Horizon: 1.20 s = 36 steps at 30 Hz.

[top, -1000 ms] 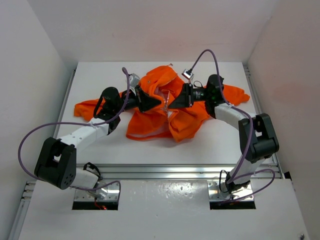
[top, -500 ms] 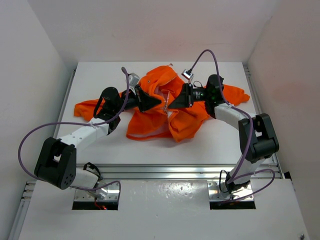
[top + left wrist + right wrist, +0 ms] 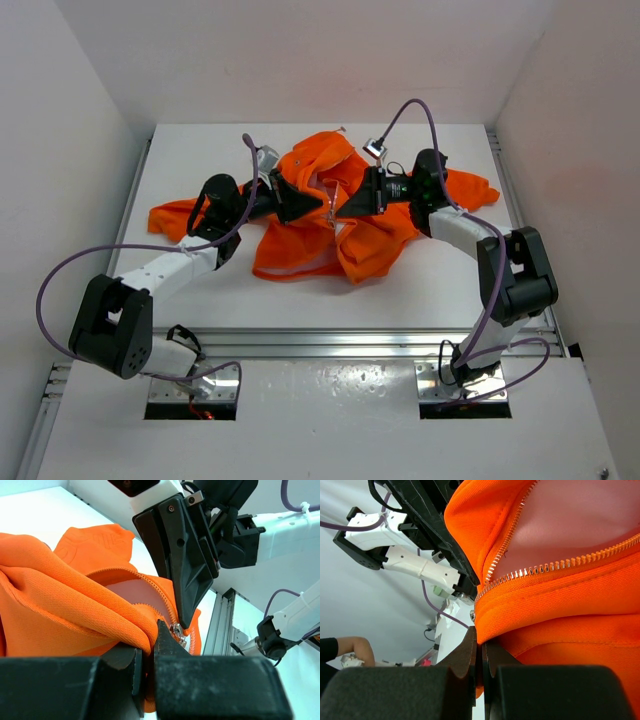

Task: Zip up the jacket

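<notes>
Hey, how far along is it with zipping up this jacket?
Done: the jacket is gripped at its front opening. In hand: the left gripper pinches orange fabric beside the metal pull, and the right gripper is shut on the edge at that same spot. Left: nearly all the zipping; the teeth stand apart, pale lining showing.
</notes>
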Tool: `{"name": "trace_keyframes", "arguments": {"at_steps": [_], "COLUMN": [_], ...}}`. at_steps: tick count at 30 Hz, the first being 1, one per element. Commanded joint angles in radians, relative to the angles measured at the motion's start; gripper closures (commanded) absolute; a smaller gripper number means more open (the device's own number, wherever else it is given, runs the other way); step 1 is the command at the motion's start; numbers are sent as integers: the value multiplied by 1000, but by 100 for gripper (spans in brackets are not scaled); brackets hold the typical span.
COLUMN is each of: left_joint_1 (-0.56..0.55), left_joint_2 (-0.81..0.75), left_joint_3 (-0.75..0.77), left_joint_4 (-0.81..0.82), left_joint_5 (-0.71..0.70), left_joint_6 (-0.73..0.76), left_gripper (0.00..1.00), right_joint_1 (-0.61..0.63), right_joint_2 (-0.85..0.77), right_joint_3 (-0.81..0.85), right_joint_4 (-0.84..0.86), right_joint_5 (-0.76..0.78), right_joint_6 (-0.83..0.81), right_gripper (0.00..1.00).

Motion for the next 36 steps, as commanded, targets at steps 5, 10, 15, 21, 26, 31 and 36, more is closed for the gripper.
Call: {"name": "trace_keyframes", "arguments": {"at_steps": [5,10,15,21,26,31,36], "left_joint_1": [0,0,0,9,18,18,18], "left_joint_2": [4,4,4,-5,-14,-5,4], "left_joint_3": [32,32,32,14,13,13,23], "left_joint_4": [106,106,106,106,115,115,115], "left_joint_5": [2,2,11,20,9,9,9], "left_joint_6": [-21,-21,-21,-30,-30,-41,-41], "left_gripper": [100,100,100,100,100,100,100], "right_joint_1": [8,5,3,-11,-14,-12,-9], "right_joint_2": [-12,-9,-5,6,12,11,11], "right_joint_3": [5,7,13,24,33,32,36], "right_joint_4": [79,79,76,66,66,70,73], "right_joint_5": [-9,-6,-6,-1,-1,-3,-6], "right_joint_6": [4,4,6,9,12,10,13], "right_gripper": [100,100,100,100,100,100,100]}}
